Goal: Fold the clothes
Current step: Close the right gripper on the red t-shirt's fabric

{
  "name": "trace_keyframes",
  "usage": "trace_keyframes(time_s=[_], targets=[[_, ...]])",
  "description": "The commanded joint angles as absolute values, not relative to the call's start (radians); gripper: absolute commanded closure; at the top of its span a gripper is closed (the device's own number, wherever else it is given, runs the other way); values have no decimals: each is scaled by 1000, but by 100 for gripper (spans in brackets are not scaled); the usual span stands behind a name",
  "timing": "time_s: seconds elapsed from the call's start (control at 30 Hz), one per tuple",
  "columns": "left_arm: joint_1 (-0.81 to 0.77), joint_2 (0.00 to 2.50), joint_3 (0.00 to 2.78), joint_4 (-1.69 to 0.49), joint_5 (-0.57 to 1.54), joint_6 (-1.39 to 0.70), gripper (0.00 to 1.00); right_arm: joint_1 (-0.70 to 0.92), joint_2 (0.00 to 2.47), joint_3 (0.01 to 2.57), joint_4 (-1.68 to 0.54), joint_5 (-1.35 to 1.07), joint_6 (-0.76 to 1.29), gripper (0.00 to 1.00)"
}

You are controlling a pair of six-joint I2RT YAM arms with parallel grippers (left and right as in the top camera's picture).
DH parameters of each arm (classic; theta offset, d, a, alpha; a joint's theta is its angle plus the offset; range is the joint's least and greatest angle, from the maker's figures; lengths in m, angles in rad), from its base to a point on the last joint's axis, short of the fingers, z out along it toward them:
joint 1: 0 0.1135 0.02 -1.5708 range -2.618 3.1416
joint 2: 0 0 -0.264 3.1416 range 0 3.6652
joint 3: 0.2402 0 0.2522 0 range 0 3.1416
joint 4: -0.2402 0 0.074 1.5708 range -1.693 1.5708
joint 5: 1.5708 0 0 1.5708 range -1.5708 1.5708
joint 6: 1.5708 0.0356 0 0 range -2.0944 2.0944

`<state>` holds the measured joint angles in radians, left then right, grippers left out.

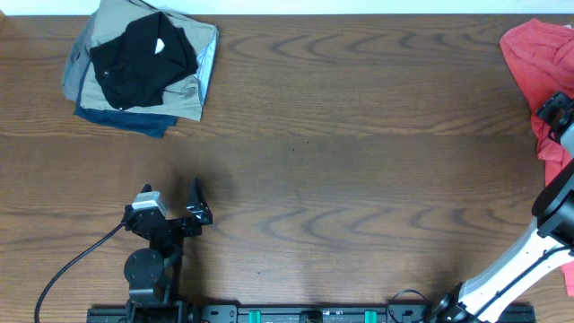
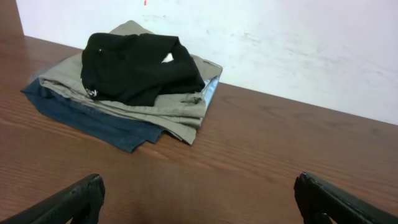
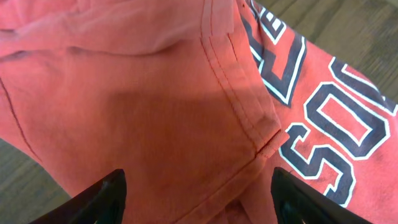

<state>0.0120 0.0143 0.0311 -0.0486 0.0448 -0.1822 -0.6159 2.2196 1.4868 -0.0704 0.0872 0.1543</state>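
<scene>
Nearest you, by the front edge of the dark brown wood-grain table, the left gripper hovers over bare wood. Its black jaws are spread wide and hold nothing. From its own wrist camera, the left gripper faces across the table toward the far left corner.

Farther back, at the right edge, the right gripper hangs directly over the coral-red soft fabric T-shirt. Its jaws are parted, and nothing looks pinched between them. In the wrist view, the right gripper has the T-shirt filling the whole gap just below its fingertips. A stitched double seam runs away from the jaws, with navy-and-white block lettering to its right.

The T-shirt is a crumpled heap in the far right corner. It stretches roughly from far to near along that edge and is partly cut off by the frame. It lies well apart from the left gripper, so the right arm is much the nearer. The grasp probably depends on dropping straight down.

Farthest away, in the far left corner, sits a stack of folded garments: black on top, with khaki, light blue and navy below.
</scene>
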Motion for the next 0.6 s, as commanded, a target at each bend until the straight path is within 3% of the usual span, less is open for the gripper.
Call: trace_keyframes(time_s=[0.0, 0.2, 0.57], targets=[[15, 12, 4, -68, 29, -173, 2, -623, 2267, 1507, -72, 108, 171, 25], [15, 12, 4, -68, 29, -172, 2, -623, 2302, 1507, -68, 109, 171, 28], [15, 12, 4, -68, 29, -172, 2, -623, 2302, 1594, -150, 109, 171, 53]])
